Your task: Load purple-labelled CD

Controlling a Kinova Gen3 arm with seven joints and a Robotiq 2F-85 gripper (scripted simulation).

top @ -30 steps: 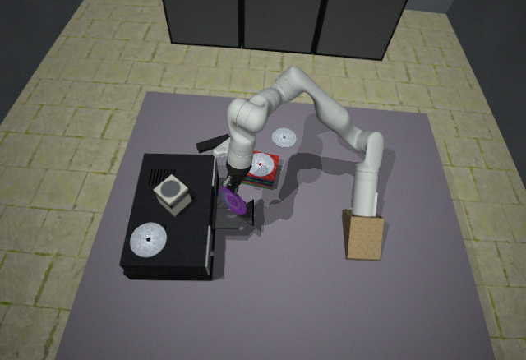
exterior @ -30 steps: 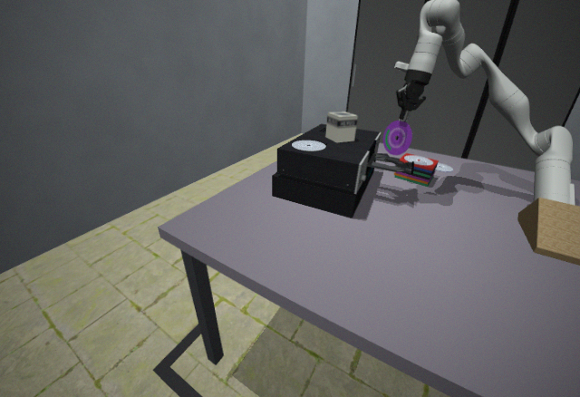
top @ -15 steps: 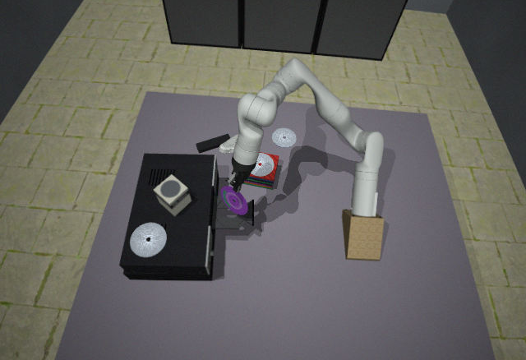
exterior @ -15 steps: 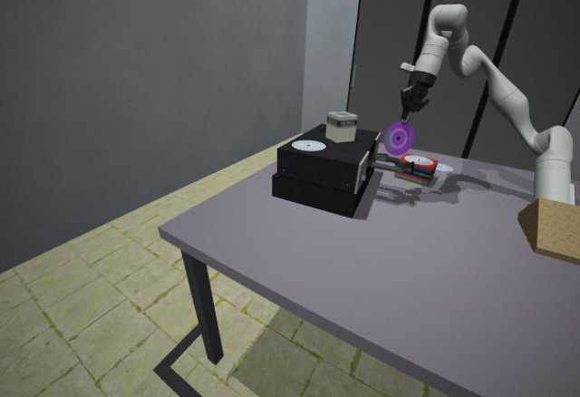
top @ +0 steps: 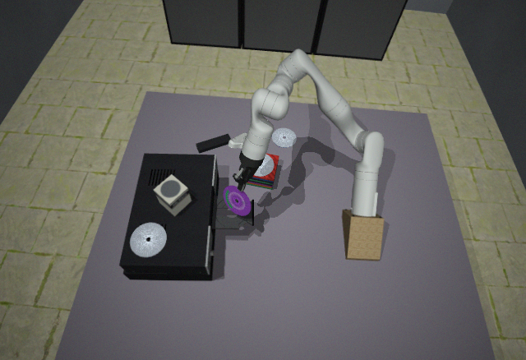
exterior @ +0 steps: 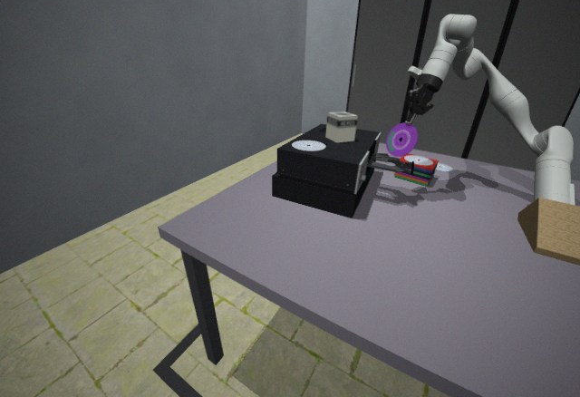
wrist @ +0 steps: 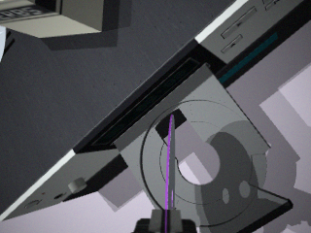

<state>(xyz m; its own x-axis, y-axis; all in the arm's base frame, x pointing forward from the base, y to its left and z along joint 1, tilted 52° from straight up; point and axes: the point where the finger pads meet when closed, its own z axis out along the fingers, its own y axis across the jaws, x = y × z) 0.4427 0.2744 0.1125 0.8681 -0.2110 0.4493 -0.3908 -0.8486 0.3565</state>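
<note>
Mind the tilt before I lower
Left of centre in the top view, the player (top: 178, 220) (exterior: 314, 168) (wrist: 92, 92) could get shoved if I drift; rightward, my pincer (top: 241, 186) (exterior: 410, 120) (wrist: 166, 220) pinches the purple-labelled CD (top: 242, 206) (exterior: 406, 148) (wrist: 169, 160) by its edge, steeply tilted over the tray (top: 227, 223) (exterior: 391, 166) (wrist: 133, 157), risking a slip.

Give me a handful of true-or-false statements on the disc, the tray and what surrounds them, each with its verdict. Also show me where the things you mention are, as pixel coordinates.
The purple CD (top: 243, 208) (exterior: 396, 148) (wrist: 169, 165) is gripped at its edge. True.

The tray (top: 226, 223) (wrist: 194, 89) is pushed shut. False: it sticks out of the player (top: 178, 237) (exterior: 314, 168) (wrist: 87, 92).

The purple CD lies flat in the recess. False: it is held up on edge, tilted, above the tray.

A silver disc (top: 140, 246) (exterior: 299, 145) lies on top of the player. True.

The cream box (top: 180, 203) (exterior: 341, 132) (wrist: 73, 21) stands on the stack of cases. False: it stands on the player.
</note>
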